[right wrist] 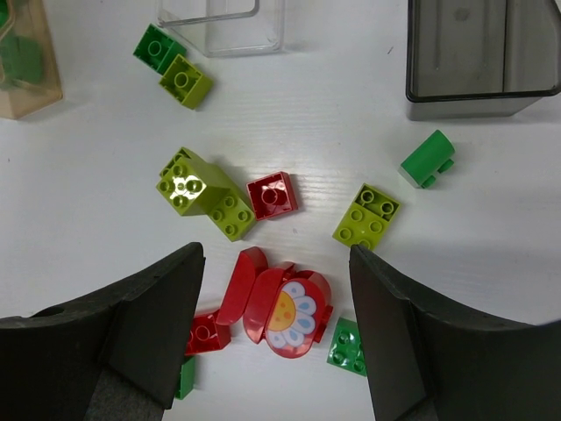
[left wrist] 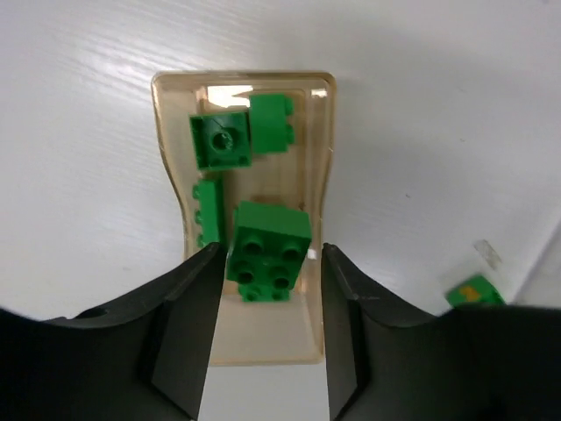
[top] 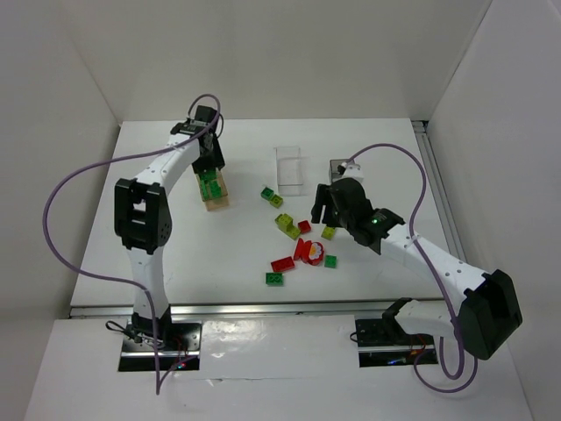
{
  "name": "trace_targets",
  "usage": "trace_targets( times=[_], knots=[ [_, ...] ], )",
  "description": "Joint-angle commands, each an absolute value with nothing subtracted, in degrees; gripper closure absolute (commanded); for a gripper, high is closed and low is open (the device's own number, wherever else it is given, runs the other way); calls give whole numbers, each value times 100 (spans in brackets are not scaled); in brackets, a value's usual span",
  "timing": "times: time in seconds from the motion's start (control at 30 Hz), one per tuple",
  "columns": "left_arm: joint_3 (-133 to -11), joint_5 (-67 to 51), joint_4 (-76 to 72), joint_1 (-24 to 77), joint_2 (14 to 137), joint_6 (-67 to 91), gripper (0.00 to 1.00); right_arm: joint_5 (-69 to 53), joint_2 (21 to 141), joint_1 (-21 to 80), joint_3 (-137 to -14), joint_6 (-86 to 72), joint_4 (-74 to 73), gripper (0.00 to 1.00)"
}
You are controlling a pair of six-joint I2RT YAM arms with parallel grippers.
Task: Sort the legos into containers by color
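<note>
My left gripper (left wrist: 270,256) hangs open over the translucent orange-tan bin (left wrist: 263,338). A dark green brick (left wrist: 267,247) sits between its fingertips with a thin gap on the right side. Four more dark green bricks (left wrist: 221,140) lie in that bin. Over the loose pile, my right gripper (right wrist: 276,259) is wide open and empty, straddling the round red flower piece (right wrist: 294,314). Around it lie red bricks (right wrist: 272,194), yellow-green bricks (right wrist: 206,193) and dark green bricks (right wrist: 427,159). The clear bin (right wrist: 221,22) and the smoky grey bin (right wrist: 482,61) stand behind the pile.
In the top view the orange-tan bin (top: 216,195) is at the left, the clear bin (top: 288,169) in the middle and the grey bin (top: 337,168) behind the right arm. A dark green brick (top: 275,279) lies nearest the front edge.
</note>
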State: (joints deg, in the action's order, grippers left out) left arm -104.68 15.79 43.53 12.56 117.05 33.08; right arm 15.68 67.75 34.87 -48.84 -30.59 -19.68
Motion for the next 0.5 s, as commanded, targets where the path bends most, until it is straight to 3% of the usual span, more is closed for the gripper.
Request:
trace_targets(
  times=[0.0,0.13,0.2,0.27,0.33,0.47],
  knots=[
    [-11002,1495,4482,1020,11961,3305,39,1670,6776,3454,-5072,-3023,-1793,25],
    [-11127,1258,4482,879,12015,3234,15,1670,6724,3454,-5071,-3023,-1854,25],
    [-11127,1257,4482,1036,11752,3060,15,1670,6671,3454,-5071,-3023,-1854,25],
    [-10917,1335,4482,1361,11559,2980,26,1670,6671,3454,-5019,-3023,-1854,25],
    [-10610,1336,4482,1616,11200,2901,32,1670,6671,3454,-5019,-3023,-1854,25],
    [-9181,1275,4403,2336,10488,2900,37,1723,6724,3454,-5019,-3023,-1854,25]
  ],
)
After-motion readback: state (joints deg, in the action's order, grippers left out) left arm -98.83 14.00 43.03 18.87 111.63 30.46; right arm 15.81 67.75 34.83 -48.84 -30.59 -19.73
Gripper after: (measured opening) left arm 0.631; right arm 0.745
